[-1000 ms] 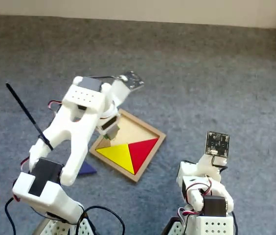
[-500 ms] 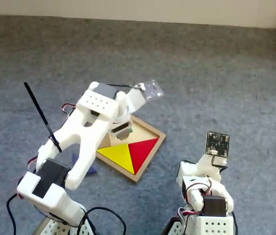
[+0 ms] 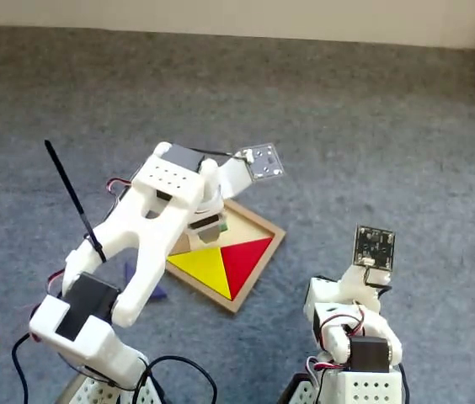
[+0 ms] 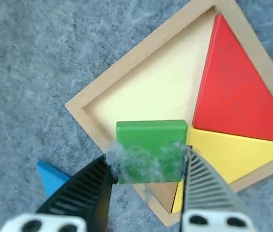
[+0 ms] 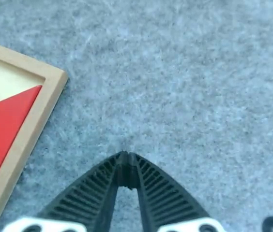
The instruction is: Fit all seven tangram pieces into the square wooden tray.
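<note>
Left pincer (image 4: 146, 166) is clamped on the green piece (image 4: 151, 140) over the bare corner of the tray (image 4: 141, 50), beside the yellow triangle (image 4: 233, 154). Its edges sit skewed to the rim, so it probably needs a twist. Right pincer (image 5: 127, 169) is clenched, empty.

tray (image 3: 258, 220) partly under left arm (image 3: 149, 227) | blue piece (image 4: 52, 176) half behind jaws | green piece (image 4: 151, 137) lower edge blurred

Tray (image 4: 141, 53) on carpet (image 3: 372, 126), ahead of left arm, left of right arm. In tray's near half: left big triangle (image 3: 202, 264) and right big triangle (image 3: 246, 257), touching along one edge. Square piece (image 4: 151, 137) between left gripper (image 4: 148, 166) fingers, over tray's bare part. Small triangle (image 3: 152, 291) on carpet just left of tray, outside it. Right gripper (image 5: 127, 169) over carpet, right of tray, apart from it.
</note>
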`<state>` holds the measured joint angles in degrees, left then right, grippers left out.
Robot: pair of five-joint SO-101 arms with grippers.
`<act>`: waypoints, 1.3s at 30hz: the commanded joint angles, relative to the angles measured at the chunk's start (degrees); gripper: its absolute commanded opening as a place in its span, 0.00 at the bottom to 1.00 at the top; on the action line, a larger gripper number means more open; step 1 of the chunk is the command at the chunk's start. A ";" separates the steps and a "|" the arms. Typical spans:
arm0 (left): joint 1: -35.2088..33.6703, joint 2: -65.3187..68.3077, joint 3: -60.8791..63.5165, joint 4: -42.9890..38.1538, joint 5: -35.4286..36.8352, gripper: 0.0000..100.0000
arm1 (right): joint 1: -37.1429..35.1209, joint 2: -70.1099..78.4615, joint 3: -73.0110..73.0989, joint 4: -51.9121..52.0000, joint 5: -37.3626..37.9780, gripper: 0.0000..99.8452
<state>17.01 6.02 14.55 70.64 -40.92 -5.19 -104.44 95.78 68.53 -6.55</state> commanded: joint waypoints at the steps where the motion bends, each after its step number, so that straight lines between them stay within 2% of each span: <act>1: -2.86 -0.31 1.71 -4.22 -0.44 0.18 | 0.66 -0.66 6.64 0.13 0.53 0.00; 5: -5.32 -0.31 3.91 -7.38 -0.44 0.18 | 0.66 -0.66 6.64 0.13 0.53 0.00; 11: -5.05 -0.40 4.00 -7.30 -0.44 0.18 | 0.66 -0.66 6.64 0.13 0.53 0.00; 17: -5.05 -0.40 3.91 -3.87 -0.44 0.24 | 0.66 -0.66 6.64 0.13 0.53 0.00; 24: -5.41 -0.48 3.82 -3.25 0.00 0.24 | 0.66 -0.66 6.64 0.04 0.53 0.00; 29: -5.58 -1.10 1.98 -3.69 5.19 0.24 | 0.75 -0.66 6.64 0.04 0.53 0.00; 32: -5.32 -0.57 -0.92 -4.22 9.67 0.20 | 0.75 -0.66 6.64 0.04 0.53 0.00; 39: -4.97 -0.31 0.84 -13.19 18.64 0.16 | 0.75 -0.66 6.64 0.04 0.53 0.00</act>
<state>12.26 6.02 16.31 61.93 -26.68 -5.01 -104.44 95.78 68.53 -6.55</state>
